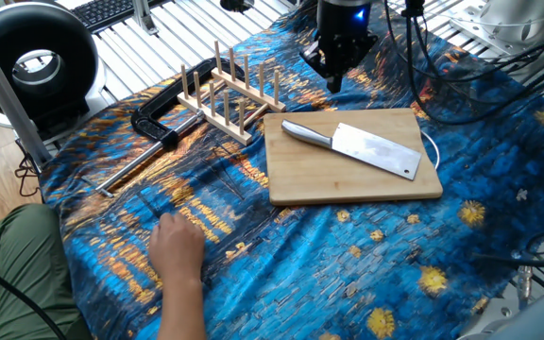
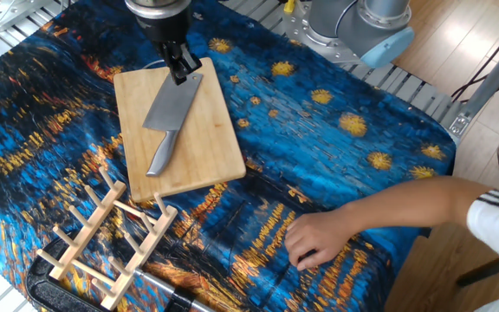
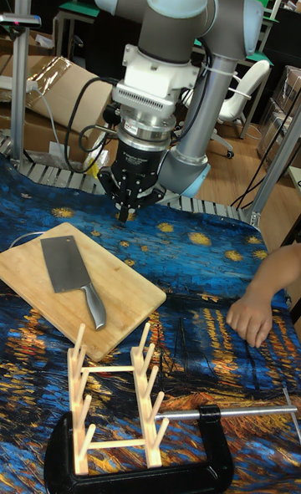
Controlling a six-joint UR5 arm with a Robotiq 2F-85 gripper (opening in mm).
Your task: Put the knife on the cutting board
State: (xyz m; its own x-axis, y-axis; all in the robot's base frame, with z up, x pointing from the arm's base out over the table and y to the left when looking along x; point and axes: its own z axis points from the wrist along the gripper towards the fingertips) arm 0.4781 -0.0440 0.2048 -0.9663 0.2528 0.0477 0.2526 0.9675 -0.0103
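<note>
The knife (image 1: 365, 148), an all-silver cleaver, lies flat on the light-tan cutting board (image 1: 348, 184), its handle pointing toward the peg rack. The other fixed view shows the knife (image 2: 171, 113) lying diagonally along the cutting board (image 2: 206, 147). In the tall fixed view the knife (image 3: 71, 275) rests on the cutting board (image 3: 125, 293). My gripper (image 1: 334, 81) hangs in the air by the board's far edge, holding nothing. Its fingers look pressed together in the tall fixed view (image 3: 124, 212). Seen from the other side, the gripper (image 2: 181, 74) hovers near the blade's far end.
A wooden peg rack (image 1: 229, 94) stands left of the board. Beside it lies a black clamp (image 1: 154, 123) with a long metal rod. A person's hand (image 1: 178, 247) rests on the blue patterned cloth near the front. Cables hang around the arm.
</note>
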